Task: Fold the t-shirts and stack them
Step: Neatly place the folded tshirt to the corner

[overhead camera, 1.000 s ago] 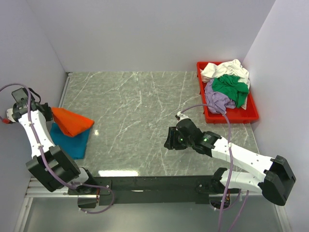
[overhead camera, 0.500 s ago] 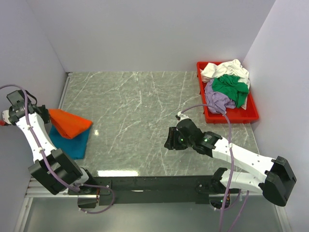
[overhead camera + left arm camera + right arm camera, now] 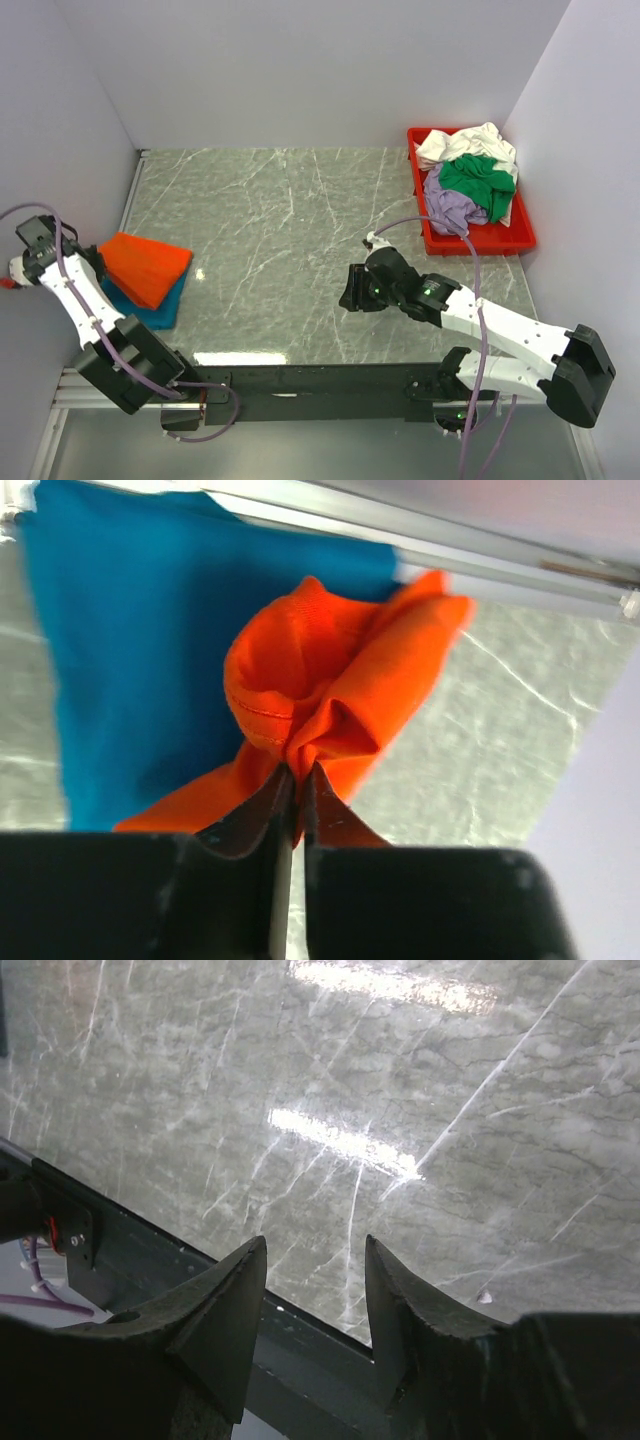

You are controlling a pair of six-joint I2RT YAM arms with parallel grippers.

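A folded orange t-shirt (image 3: 145, 266) lies on top of a teal-blue t-shirt (image 3: 158, 310) at the table's left edge. My left gripper (image 3: 97, 262) is shut on the orange shirt's left edge; in the left wrist view the orange cloth (image 3: 330, 700) bunches between the closed fingertips (image 3: 297, 775), with the teal-blue shirt (image 3: 130, 650) spread beneath. White, green and lavender t-shirts (image 3: 470, 180) are heaped in a red tray (image 3: 478, 242) at the back right. My right gripper (image 3: 347, 290) hovers open over bare table near the front edge, nothing between its fingers (image 3: 230, 1300).
The left wall stands close behind the left arm. A metal rail (image 3: 420, 525) runs along the table's left side. The table's dark front edge (image 3: 300, 1360) lies just under the right gripper.
My left gripper has moved towards the front with the orange shirt's edge, and the shirt has come down flatter onto the teal-blue one. The right arm has stayed still.
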